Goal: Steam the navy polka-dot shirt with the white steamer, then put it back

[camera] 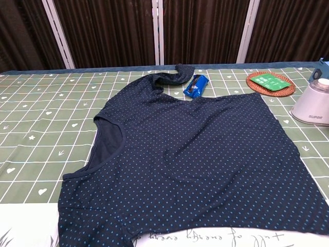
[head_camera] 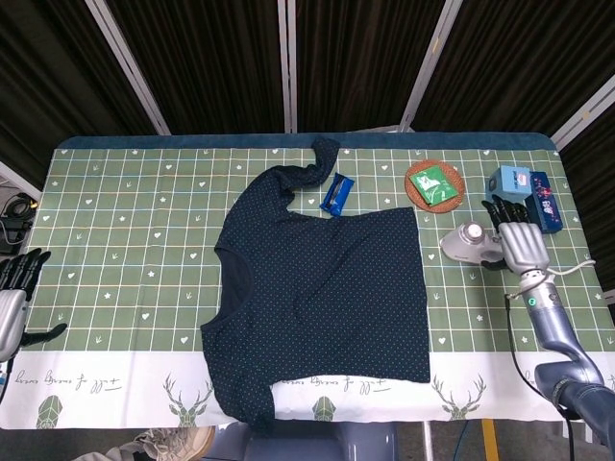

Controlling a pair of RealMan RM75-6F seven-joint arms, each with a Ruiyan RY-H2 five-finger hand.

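Note:
The navy polka-dot shirt (head_camera: 322, 288) lies spread flat across the middle of the table, also filling the chest view (camera: 190, 164). The white steamer (head_camera: 468, 242) stands on the cloth to the right of the shirt, and shows at the right edge of the chest view (camera: 314, 103). My right hand (head_camera: 517, 242) is right beside the steamer's handle, with its dark fingertips fanned out and stretched away from me. My left hand (head_camera: 15, 288) hangs off the table's left edge, holding nothing, fingers apart.
A blue packet (head_camera: 336, 194) lies beside the shirt's upper sleeve. A round woven coaster with a green card (head_camera: 434, 184) sits at the back right. Blue boxes (head_camera: 524, 192) stand just beyond the right hand. The green checked tablecloth (head_camera: 125, 240) is bare left of the shirt.

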